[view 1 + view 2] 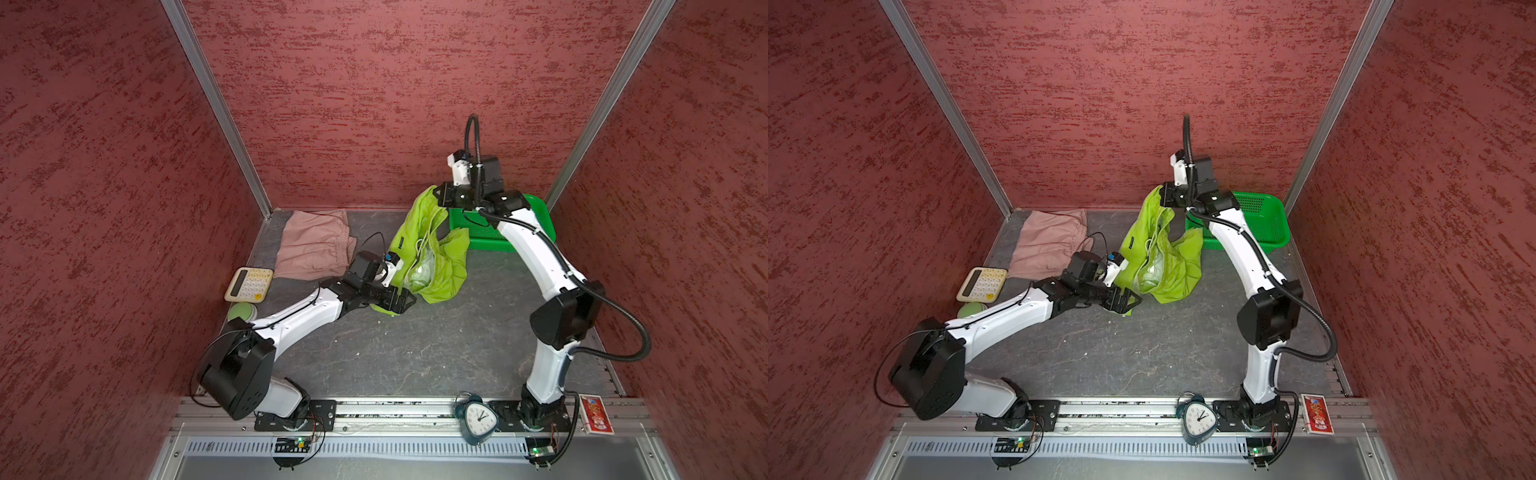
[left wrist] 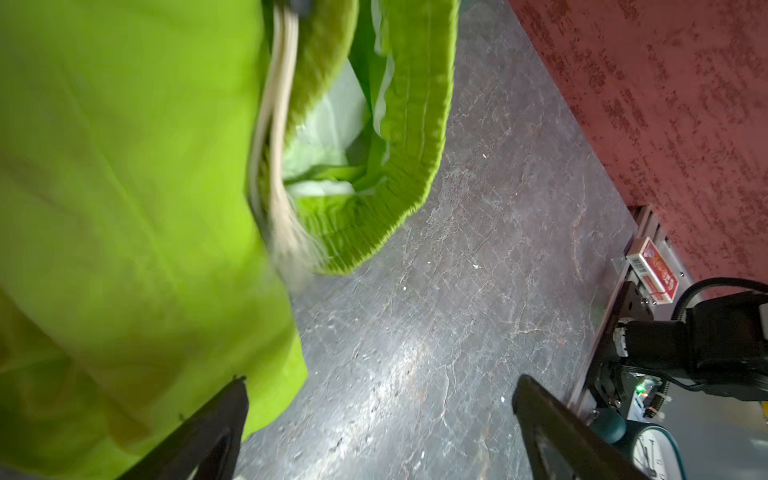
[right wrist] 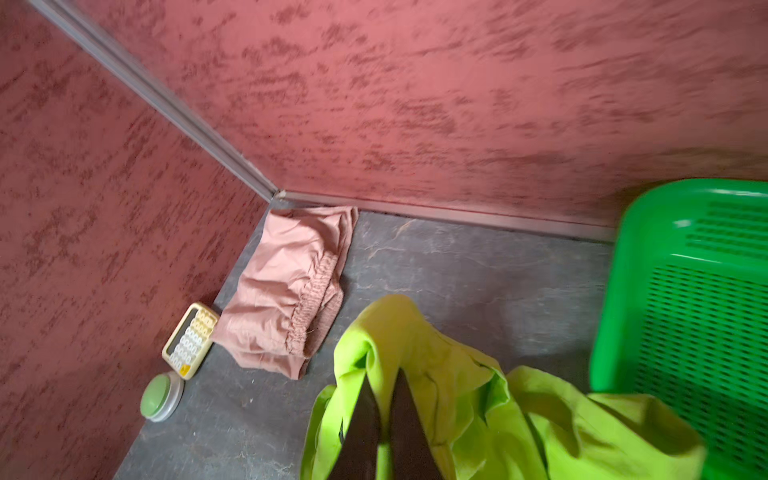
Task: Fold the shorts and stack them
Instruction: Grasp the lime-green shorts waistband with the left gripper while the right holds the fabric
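Your left tool (image 2: 379,382) gapes empty beside the lime shorts (image 2: 124,187), hanging bunched onto the worktop (image 1: 415,353) from your clamped right tool (image 3: 384,378). Grab the wrong layer and they twist; that thin pinch may slip.

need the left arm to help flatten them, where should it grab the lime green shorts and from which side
Probably the ribbed waistband of the lime green shorts, approached from the left arm's side. The right gripper is shut on fabric up top, so the band hangs low and gapes open, a thick edge near the open left gripper.
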Controlling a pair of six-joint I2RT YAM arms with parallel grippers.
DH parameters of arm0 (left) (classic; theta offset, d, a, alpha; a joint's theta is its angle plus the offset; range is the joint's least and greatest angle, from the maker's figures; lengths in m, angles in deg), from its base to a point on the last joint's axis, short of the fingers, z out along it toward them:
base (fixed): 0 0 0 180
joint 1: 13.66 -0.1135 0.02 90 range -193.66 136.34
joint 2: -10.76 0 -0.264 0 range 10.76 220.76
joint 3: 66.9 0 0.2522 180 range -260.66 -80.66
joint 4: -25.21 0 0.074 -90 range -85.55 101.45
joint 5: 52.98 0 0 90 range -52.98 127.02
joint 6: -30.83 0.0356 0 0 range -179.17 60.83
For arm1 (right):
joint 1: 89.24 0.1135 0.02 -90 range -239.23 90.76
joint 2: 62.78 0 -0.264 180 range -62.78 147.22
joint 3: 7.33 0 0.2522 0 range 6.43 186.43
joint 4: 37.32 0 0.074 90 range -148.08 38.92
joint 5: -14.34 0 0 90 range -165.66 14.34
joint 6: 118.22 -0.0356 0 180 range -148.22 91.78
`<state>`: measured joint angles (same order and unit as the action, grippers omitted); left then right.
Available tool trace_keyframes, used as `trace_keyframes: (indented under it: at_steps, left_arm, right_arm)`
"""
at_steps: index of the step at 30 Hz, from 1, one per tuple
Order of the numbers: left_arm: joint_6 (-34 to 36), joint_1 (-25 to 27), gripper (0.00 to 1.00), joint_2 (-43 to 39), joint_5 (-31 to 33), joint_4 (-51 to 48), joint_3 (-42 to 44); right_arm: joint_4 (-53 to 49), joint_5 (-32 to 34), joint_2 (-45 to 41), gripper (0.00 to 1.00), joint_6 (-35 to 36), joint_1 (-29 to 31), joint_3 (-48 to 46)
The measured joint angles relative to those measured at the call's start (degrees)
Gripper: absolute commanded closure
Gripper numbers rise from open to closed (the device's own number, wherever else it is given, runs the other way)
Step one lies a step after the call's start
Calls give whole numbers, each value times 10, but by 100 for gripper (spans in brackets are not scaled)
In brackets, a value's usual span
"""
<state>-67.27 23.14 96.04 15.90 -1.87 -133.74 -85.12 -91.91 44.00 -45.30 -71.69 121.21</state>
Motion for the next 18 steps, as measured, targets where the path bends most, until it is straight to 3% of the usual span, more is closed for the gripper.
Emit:
trace_keyframes:
  at_steps: [9,18]
  left_arm:
    - [16,53,1,109,93,95,-30]
    - [91,113,1,167,224,158,-58]
  right_arm:
    - [55,-9,-51,100,-25,-17,-144]
    - [75,-27,-51,100,-38,-23,-162]
